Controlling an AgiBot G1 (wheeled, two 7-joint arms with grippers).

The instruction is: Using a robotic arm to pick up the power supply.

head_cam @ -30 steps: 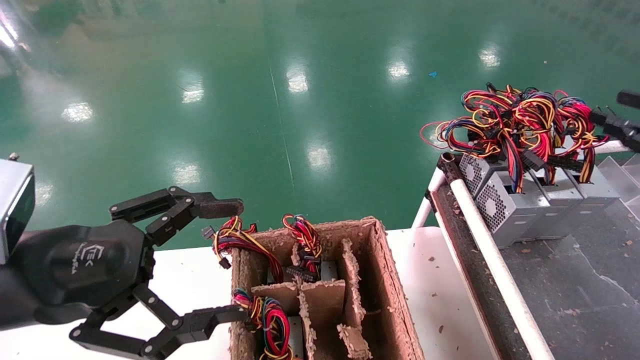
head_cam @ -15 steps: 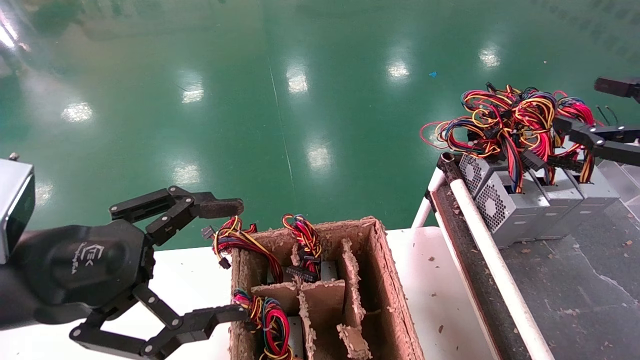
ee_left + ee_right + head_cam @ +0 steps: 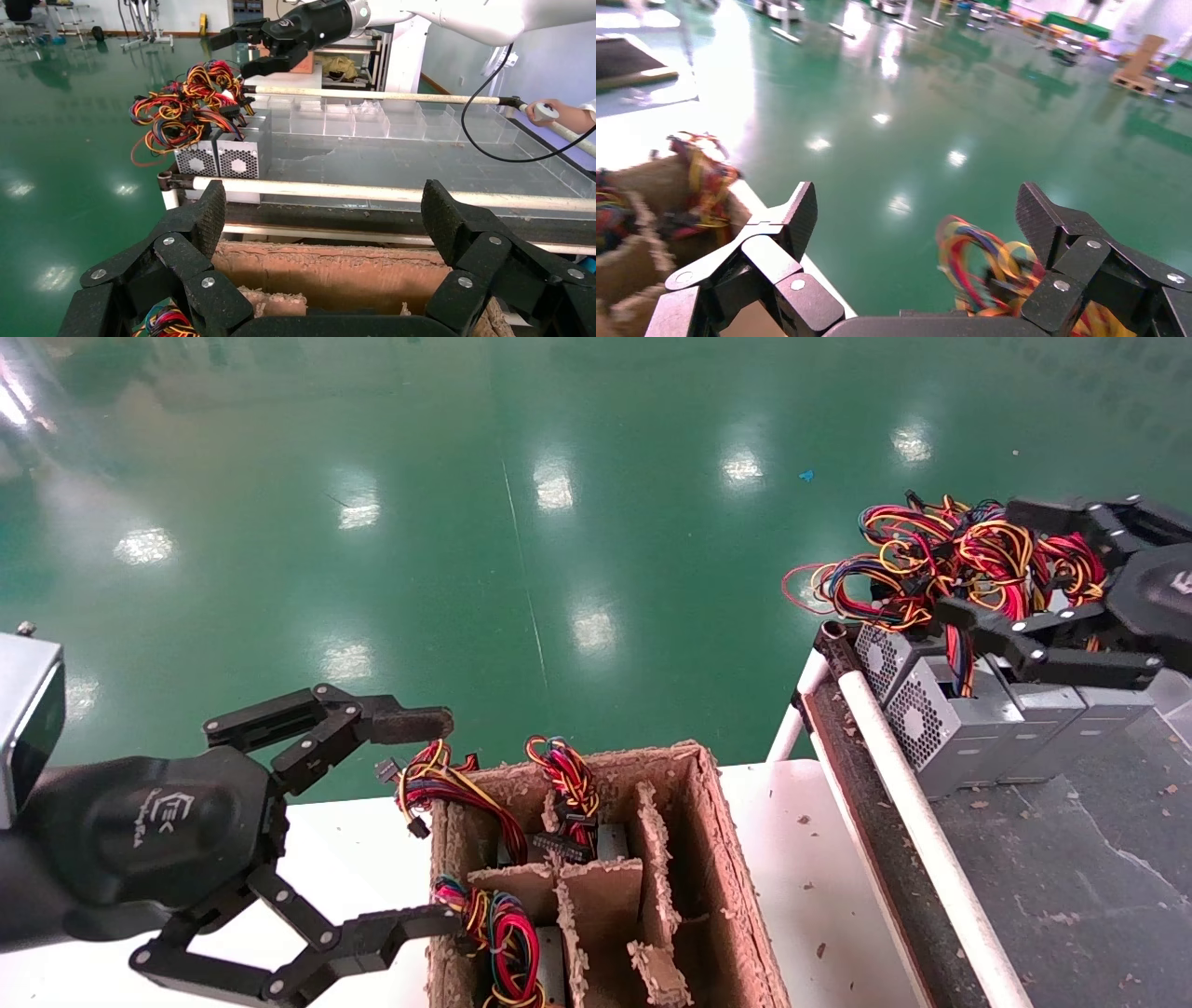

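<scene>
Several silver-grey power supply boxes (image 3: 941, 728) with perforated grille faces stand in a row on the dark bench at the right, under a tangle of red, yellow and black wires (image 3: 917, 556). The left wrist view shows the boxes (image 3: 225, 156) and their wires (image 3: 184, 105) too. My right gripper (image 3: 978, 559) hangs open just above that wire bundle, fingers spread to either side of it; it also shows in the left wrist view (image 3: 235, 53). In the right wrist view the gripper (image 3: 919, 210) has blurred wires (image 3: 989, 267) below it. My left gripper (image 3: 442, 822) stays open beside the cardboard box.
A ragged cardboard box (image 3: 722, 859) with dividers sits on the white table and holds other wired units (image 3: 503, 924). A white rail (image 3: 917, 803) edges the bench. Clear plastic trays (image 3: 365, 119) line the bench's far side. Green floor lies beyond.
My right gripper has come in from the right edge, moving left until it hangs over the wire bundle. The left arm has not moved.
</scene>
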